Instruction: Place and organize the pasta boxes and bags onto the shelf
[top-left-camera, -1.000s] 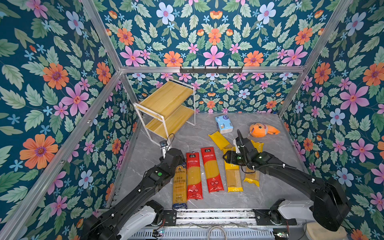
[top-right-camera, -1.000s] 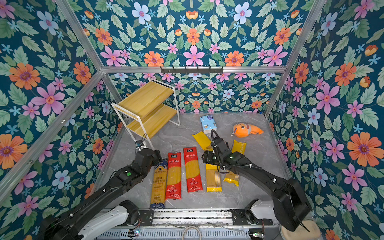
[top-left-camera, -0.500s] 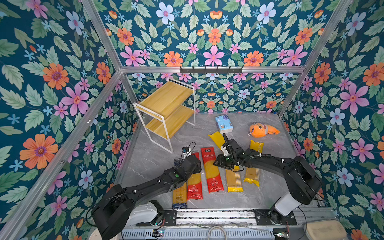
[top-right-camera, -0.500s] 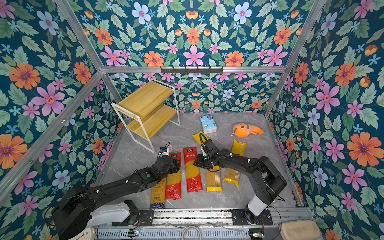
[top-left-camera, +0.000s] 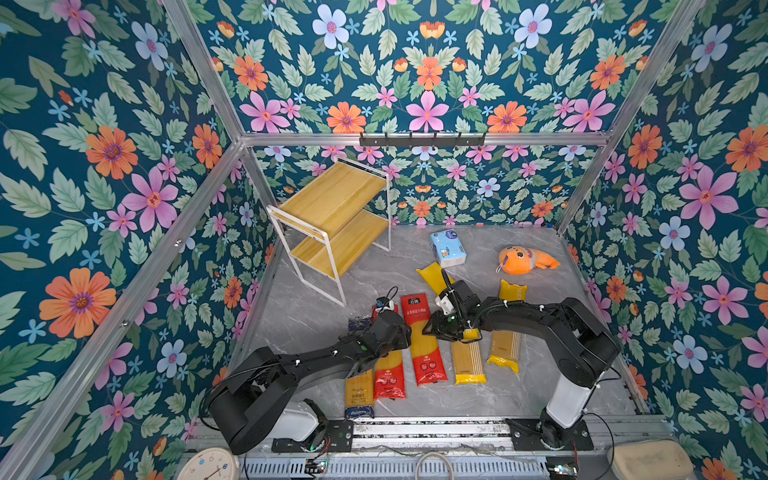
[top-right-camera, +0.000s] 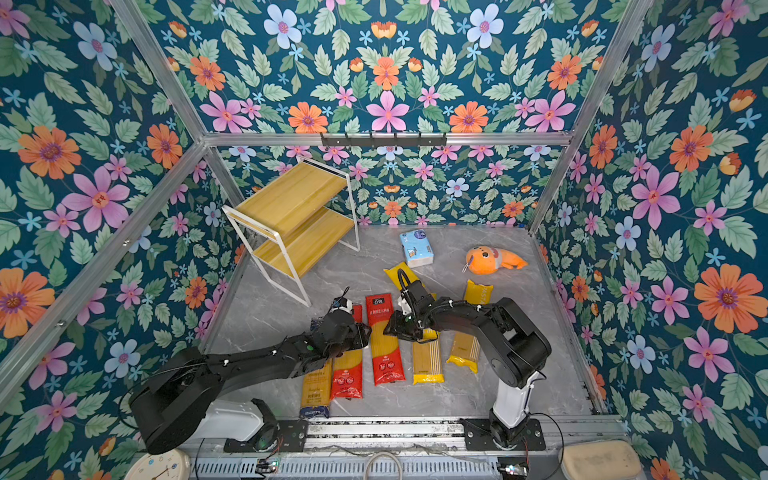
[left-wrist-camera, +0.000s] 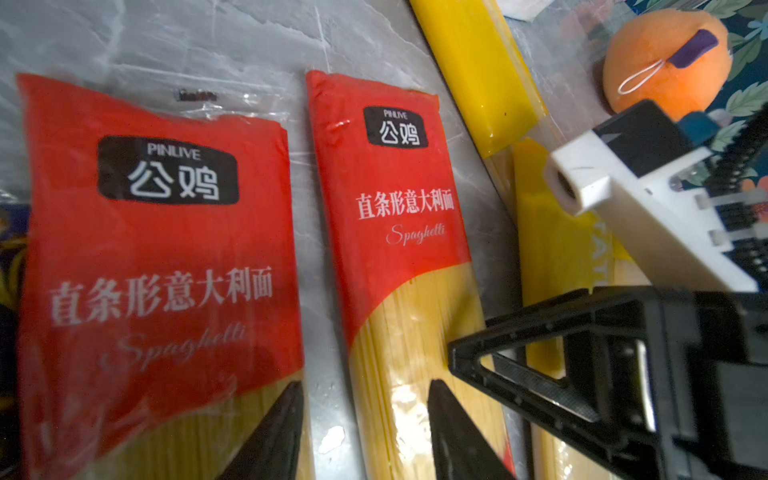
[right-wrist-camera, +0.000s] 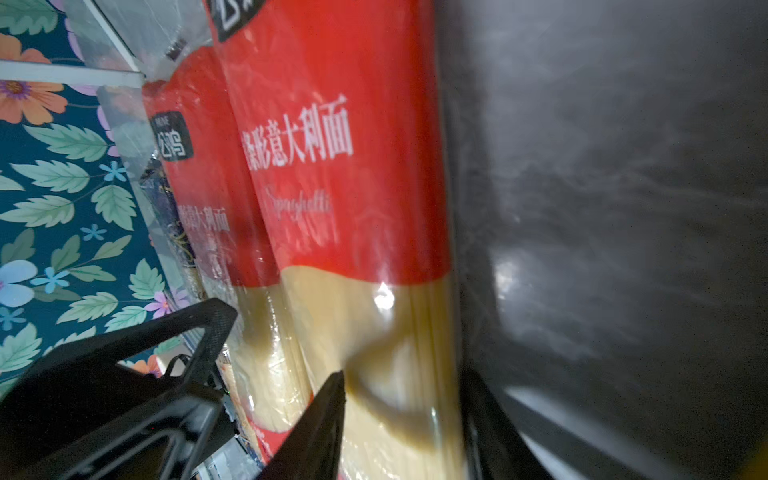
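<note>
Several pasta packs lie flat on the grey floor in both top views: a dark blue-and-gold one (top-left-camera: 359, 392), two red ones (top-left-camera: 388, 374) (top-left-camera: 422, 345) and three yellow ones (top-left-camera: 467, 361) (top-left-camera: 505, 340) (top-left-camera: 430, 272). The shelf (top-left-camera: 332, 195) stands at the back left with both boards bare. My left gripper (top-left-camera: 406, 332) (left-wrist-camera: 361, 436) is open, straddling the strip of floor between the red packs and the right red pack's (left-wrist-camera: 395, 232) left edge. My right gripper (top-left-camera: 428, 330) (right-wrist-camera: 405, 424) has that pack's (right-wrist-camera: 345, 187) right half filling its jaws, fingers touching it.
A light-blue tissue pack (top-left-camera: 448, 248) and an orange plush toy (top-left-camera: 523, 261) lie at the back of the floor. Floral walls close in the left, back and right. The two grippers nearly meet over the right red pack.
Both arms have swung inward to the right red pack, the left from the blue-and-gold pack, the right from the yellow packs. Both pairs of jaws have narrowed.
</note>
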